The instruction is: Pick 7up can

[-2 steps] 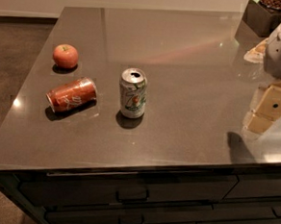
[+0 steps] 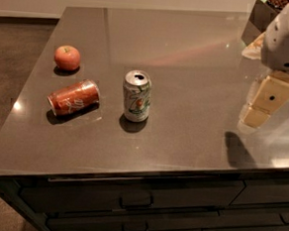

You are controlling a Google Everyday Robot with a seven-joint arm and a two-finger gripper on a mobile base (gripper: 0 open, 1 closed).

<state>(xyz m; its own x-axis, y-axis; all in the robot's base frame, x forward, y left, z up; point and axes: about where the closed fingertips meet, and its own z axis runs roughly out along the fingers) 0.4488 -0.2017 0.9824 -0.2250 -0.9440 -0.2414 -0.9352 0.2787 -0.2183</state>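
Observation:
The 7up can (image 2: 137,96) stands upright near the middle of the dark countertop (image 2: 188,56). It is silver-white with green and red markings and an opened silver top. My gripper (image 2: 256,115) hangs above the right side of the counter, well to the right of the can and apart from it. It holds nothing that I can see. Its shadow falls on the counter below it.
A red-orange soda can (image 2: 73,98) lies on its side to the left of the 7up can. A red apple (image 2: 67,57) sits behind it. A dark container (image 2: 260,16) and light packaging stand at the back right corner. Drawers run below the counter's front edge.
My gripper has shifted slightly left and up above the right side of the counter. The cans and the apple have not moved.

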